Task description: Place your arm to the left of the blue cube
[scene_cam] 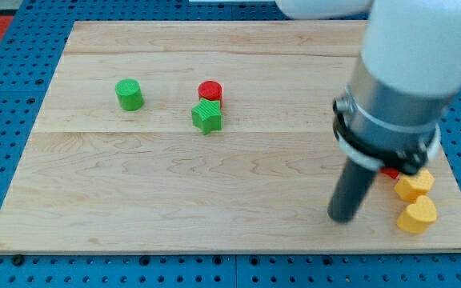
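Note:
No blue cube shows in the camera view; the arm's bulk at the view's right may hide it. My tip (342, 218) rests on the wooden board (214, 184) at the lower right. Two yellow blocks lie just right of it: one (415, 184) higher, one (417, 215) lower. A sliver of a red block (390, 172) shows under the arm, above and to the right of the tip. Far to the view's left sit a green cylinder (130, 94), a red cylinder (210, 91) and a green star-shaped block (206, 117) touching the red cylinder's lower side.
The board lies on a blue pegboard surface (6, 160). The arm's large white and grey body (398, 80) covers the board's upper right part. The board's right edge runs close to the yellow blocks.

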